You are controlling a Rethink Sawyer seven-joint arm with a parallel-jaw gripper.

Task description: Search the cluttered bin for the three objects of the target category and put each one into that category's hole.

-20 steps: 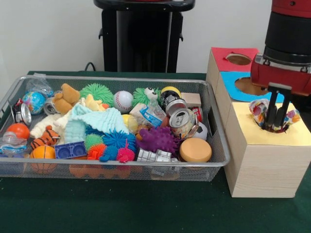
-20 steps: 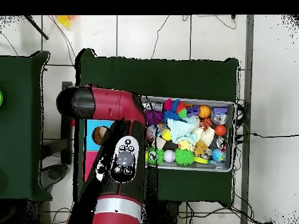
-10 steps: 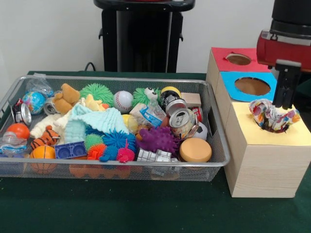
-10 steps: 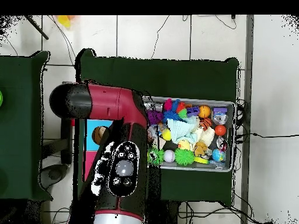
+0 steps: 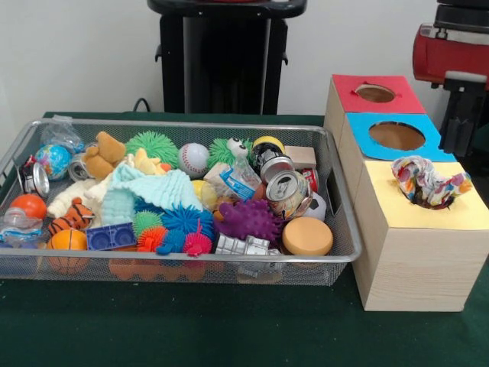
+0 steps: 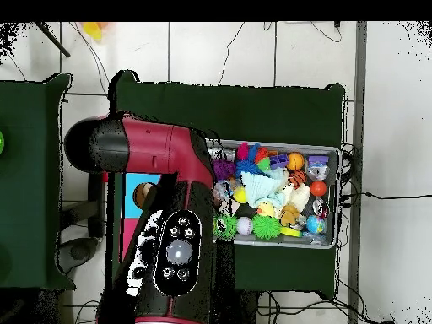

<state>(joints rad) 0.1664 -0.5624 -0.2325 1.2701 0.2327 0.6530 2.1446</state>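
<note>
dotted fabric [image 5: 428, 182] bunched in yellow hole [image 5: 434, 200]: soft, light, pinch a raised fold. my pincer [image 5: 459, 126]: spread unclear.

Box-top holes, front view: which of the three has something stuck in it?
The yellow-surround hole on the nearest pale wood box: a dotted white fabric bundle sits bunched in it. The blue-surround hole and red-surround hole show open.

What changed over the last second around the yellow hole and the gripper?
The gripper has lifted straight up out of the yellow hole, where it was pushing the dotted fabric down, and now hangs clear above the box. The fabric was left behind and still bulges out of the hole. The bin and its clutter look unchanged.
</note>
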